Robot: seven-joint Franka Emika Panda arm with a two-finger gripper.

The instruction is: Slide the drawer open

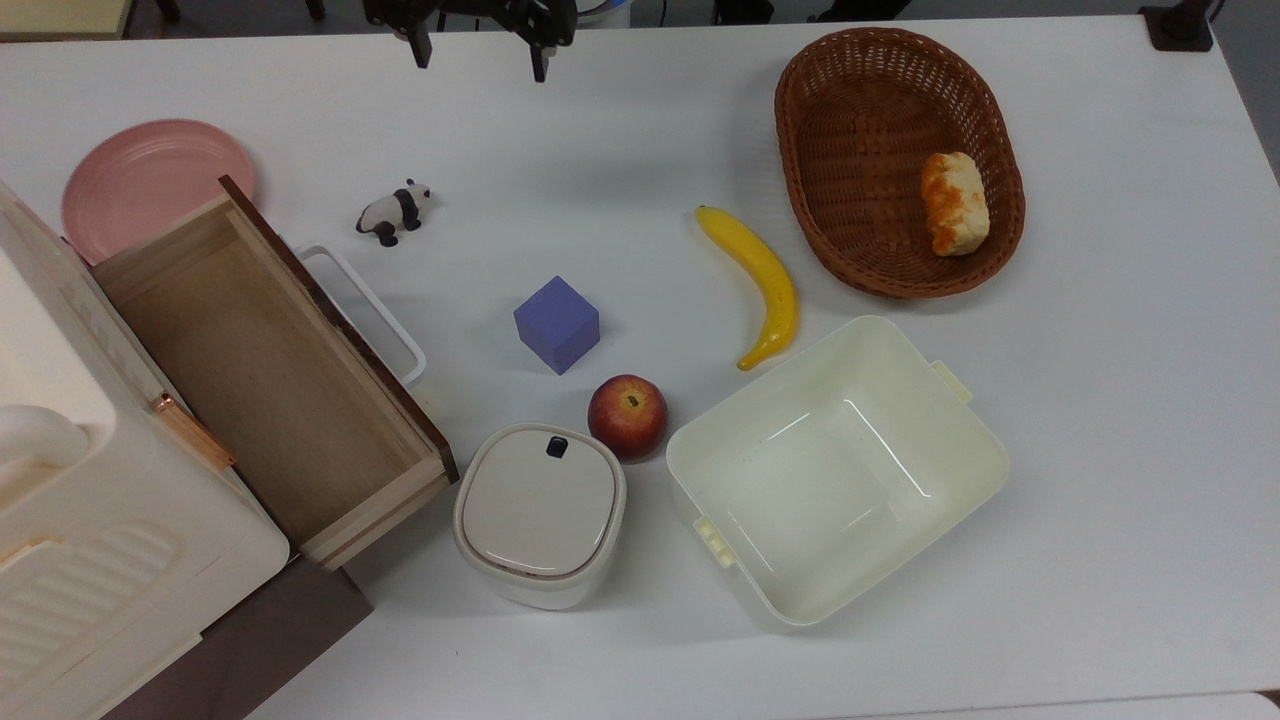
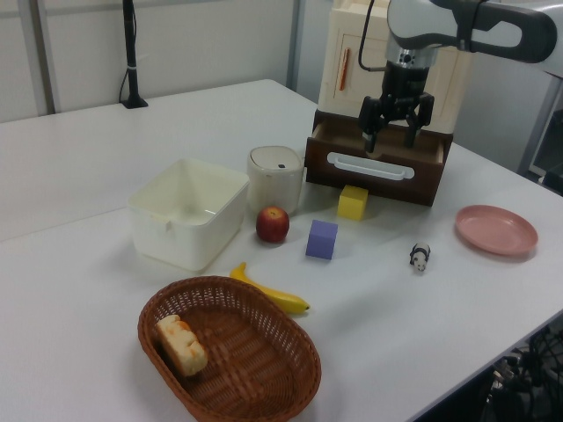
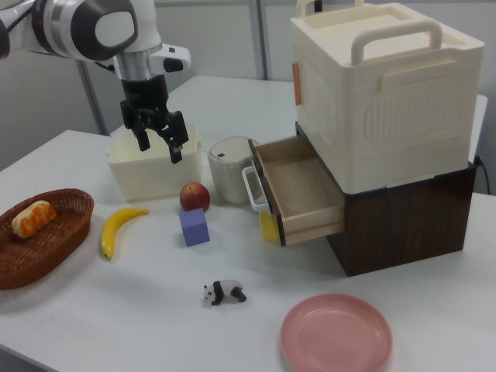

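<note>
1. The drawer point(image 1: 265, 385) stands pulled well out of its dark brown cabinet point(image 3: 403, 213) at the top view's left, its pale bare-wood interior open to the camera with nothing visible inside.
2. Its dark brown front panel point(image 2: 378, 171) carries a white bar loop handle point(image 1: 365, 310) that juts toward the middle of the white table point(image 1: 1100, 400).
3. A cream appliance point(image 3: 380, 93) with carry handles sits on top of the cabinet, above the drawer.
4. The gripper point(image 3: 155, 139) hangs in the air, its two fingers spread apart and holding nothing; in the right view it appears in front of the cream tub point(image 1: 835, 470), well apart from the drawer.
5. A small lidded cream bin point(image 1: 540, 515) stands just beside the drawer's near corner in the top view, with a red apple point(image 1: 627, 415) next to it.
6. A yellow block point(image 2: 353, 201) lies just in front of the drawer in the left view.
7. A purple cube point(image 1: 557, 323), a toy panda point(image 1: 392, 212) and a pink plate point(image 1: 145, 180) lie near the drawer; a banana point(image 1: 760, 280) and a wicker basket point(image 1: 860, 150) holding bread point(image 1: 955, 202) lie toward the top view's right.
</note>
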